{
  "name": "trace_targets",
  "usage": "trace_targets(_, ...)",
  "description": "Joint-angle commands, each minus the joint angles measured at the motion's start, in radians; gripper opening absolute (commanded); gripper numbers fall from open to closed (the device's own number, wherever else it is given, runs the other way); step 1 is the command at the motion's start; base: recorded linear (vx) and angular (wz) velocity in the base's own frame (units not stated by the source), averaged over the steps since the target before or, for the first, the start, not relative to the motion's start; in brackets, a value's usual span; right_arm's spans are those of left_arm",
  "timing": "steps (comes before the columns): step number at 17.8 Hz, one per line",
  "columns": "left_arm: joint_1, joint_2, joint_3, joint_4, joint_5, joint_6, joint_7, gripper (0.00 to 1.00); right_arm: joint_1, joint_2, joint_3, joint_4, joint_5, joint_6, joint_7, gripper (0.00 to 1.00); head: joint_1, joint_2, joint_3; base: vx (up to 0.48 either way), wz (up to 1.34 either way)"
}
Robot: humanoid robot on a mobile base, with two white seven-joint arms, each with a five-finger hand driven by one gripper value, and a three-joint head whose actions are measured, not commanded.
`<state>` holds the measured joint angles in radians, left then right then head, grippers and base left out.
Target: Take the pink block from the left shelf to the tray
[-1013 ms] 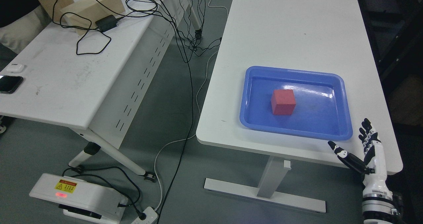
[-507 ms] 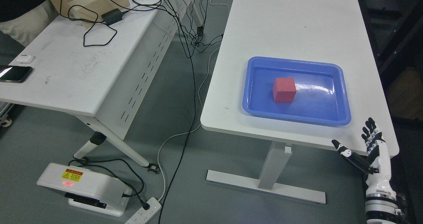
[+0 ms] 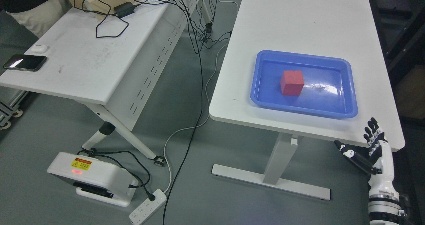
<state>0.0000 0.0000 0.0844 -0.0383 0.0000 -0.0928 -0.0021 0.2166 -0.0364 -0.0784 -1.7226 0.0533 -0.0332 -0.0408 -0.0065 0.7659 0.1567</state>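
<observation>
- Since the earlier frames the whole view has shifted — the camera has moved, so both tables sit further right and higher in the picture, while the block keeps its place in the tray.
- The pink block (image 3: 292,82) is a small cube, reddish-pink and matt, with its top face lighter than the two shaded sides that show.
- It rests on the floor of the blue tray (image 3: 352,111), in the left half, clear of every wall.
- The tray lies on the right-hand white table (image 3: 298,19), near the front edge.
- The right hand (image 3: 368,148) is at the lower right, just off the table's front corner — fingers spread and straight, thumb out to the left, holding nothing.
- On the left table (image 3: 83,69) lie a phone (image 3: 25,62), a small white case (image 3: 40,48) and black cables (image 3: 109,26).
</observation>
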Motion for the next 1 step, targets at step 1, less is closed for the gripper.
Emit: trace_targets(1,-0.011,0.017,0.0,0.0,-0.002,-0.001,0.001,1.0,0.0,0.001,-0.006,0.0,-0.001,-0.001,0.001,1.0,0.0,0.0,0.0,-0.073,0.0)
